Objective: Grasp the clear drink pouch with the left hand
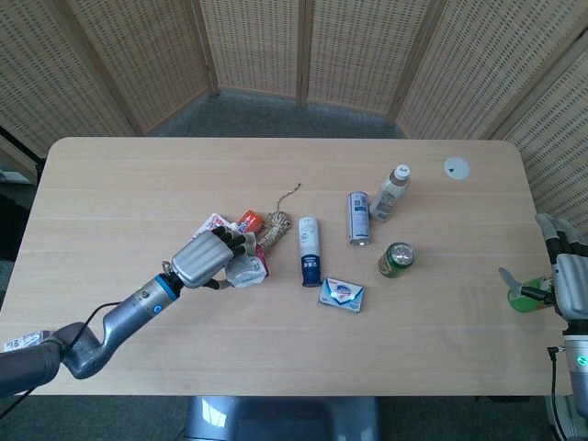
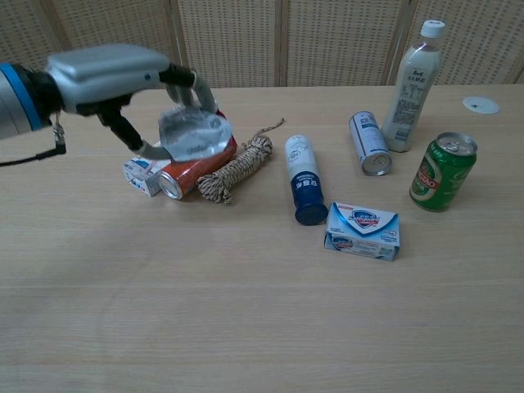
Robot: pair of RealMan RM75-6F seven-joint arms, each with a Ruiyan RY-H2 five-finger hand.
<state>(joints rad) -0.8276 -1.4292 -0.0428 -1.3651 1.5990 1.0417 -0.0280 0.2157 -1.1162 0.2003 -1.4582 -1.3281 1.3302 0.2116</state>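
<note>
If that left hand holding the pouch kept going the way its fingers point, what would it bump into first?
Probably the rope coil: the left hand, gripping the clear drink pouch, points toward it. The hand looks raised, so it might pass above; depth is unclear.

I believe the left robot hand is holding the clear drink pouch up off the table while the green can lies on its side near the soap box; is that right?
Not quite: the green can stands upright, as the chest view shows. The rest holds: the left robot hand holds the clear drink pouch up off the table, and the can is near the soap box.

Green can (image 2: pixel 442 172), orange can (image 2: pixel 194 172) — clear, silvery pouch (image 2: pixel 191 136).
</note>
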